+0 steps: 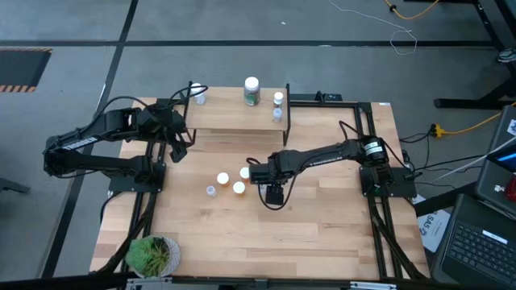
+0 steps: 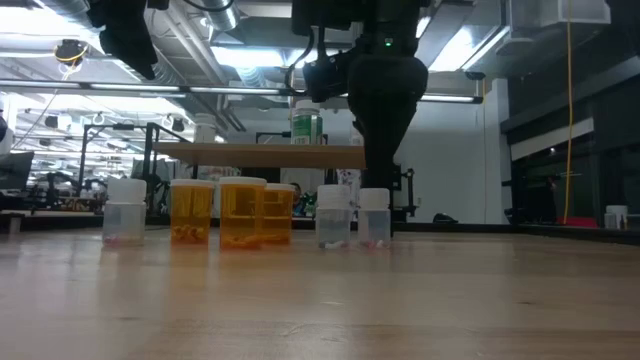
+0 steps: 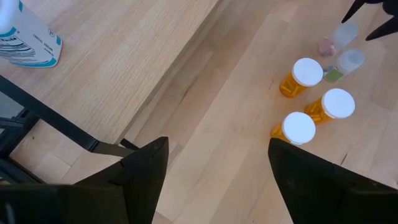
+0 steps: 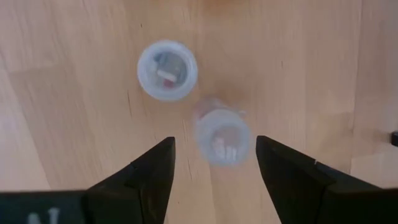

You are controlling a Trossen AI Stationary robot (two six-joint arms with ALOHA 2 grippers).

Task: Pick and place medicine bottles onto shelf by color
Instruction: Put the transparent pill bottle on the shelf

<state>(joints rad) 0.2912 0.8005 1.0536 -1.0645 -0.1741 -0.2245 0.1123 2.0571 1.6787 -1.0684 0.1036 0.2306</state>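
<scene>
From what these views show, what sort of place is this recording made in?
Probably a robotics lab or workshop: exposed ceiling ducts and workbenches behind the table, cables across the grey floor, a laptop beside the rig.

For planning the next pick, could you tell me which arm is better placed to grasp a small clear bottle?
The right. Its right gripper hangs open directly above two small clear bottles, one between its fingers. The left gripper is open too, but sits by the light-wood shelf, away from them.

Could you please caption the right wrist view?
Open right gripper poised above two small clear bottles on the wooden table.
</scene>
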